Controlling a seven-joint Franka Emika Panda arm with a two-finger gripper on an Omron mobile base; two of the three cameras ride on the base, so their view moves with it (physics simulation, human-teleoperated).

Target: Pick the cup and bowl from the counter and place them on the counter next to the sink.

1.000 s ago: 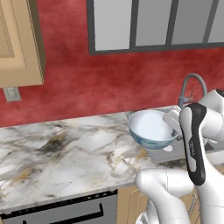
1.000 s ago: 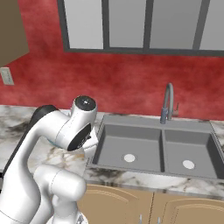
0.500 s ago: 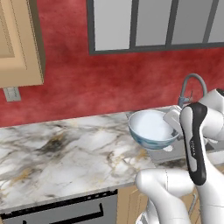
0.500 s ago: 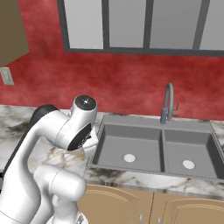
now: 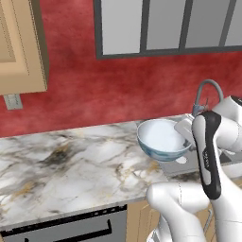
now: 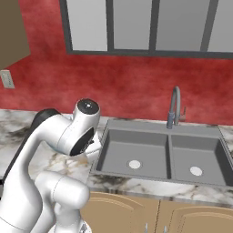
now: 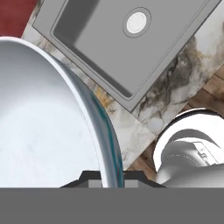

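Gripper pinched on bowl rim, one finger each side of the wall, per hand view. Bowl is held up off the counter, tilted a bit, hanging over the counter edge just left of the sink. Faucet stands behind the sink, w/ red wall at back.
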